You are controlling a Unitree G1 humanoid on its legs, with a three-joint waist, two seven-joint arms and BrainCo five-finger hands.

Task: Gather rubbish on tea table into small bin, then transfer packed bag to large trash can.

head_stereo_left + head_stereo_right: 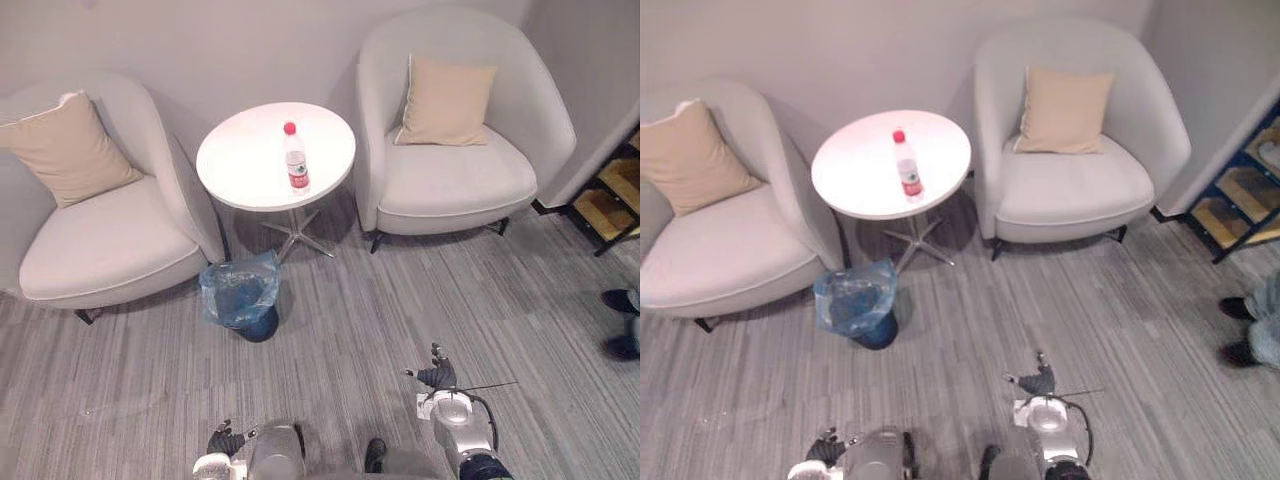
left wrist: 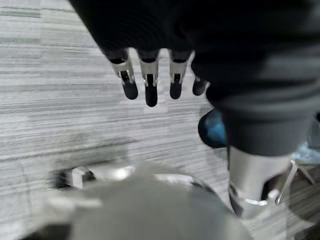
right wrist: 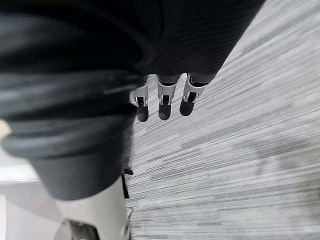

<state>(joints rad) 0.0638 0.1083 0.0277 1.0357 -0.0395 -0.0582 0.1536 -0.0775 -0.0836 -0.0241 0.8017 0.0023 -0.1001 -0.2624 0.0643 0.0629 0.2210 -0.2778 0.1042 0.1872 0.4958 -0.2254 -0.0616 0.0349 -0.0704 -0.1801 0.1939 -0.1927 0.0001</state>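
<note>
A clear plastic bottle with a red cap and red label stands on the round white tea table. A small dark bin lined with a blue bag stands on the floor in front of the table, by the left armchair. My left hand hangs low at the bottom of the view, its fingers relaxed and holding nothing. My right hand is over the floor at the lower right, its fingers straight and empty. Both hands are well short of the table and bin.
Two pale armchairs flank the table, the left one and the right one, each with a beige cushion. A dark shelf stands at the right edge. A person's shoes show at the far right on the grey striped floor.
</note>
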